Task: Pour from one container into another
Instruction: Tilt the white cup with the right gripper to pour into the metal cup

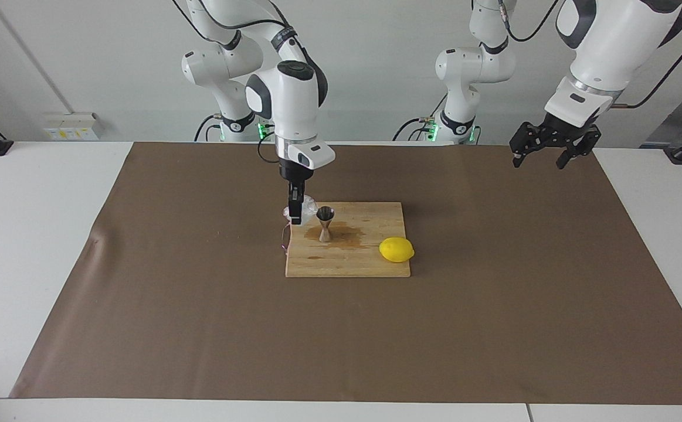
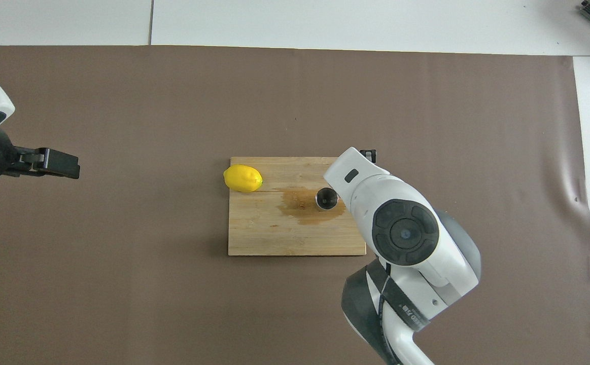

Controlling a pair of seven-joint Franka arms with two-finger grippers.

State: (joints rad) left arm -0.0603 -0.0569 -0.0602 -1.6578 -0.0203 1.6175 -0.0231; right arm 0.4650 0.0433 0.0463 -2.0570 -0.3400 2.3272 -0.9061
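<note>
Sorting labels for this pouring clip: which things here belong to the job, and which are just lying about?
In the job:
- glass cup, held by the right gripper over the board's corner
- steel jigger, upright on the stained board

Lying about:
- lemon
- cutting board
- left gripper, waiting
</note>
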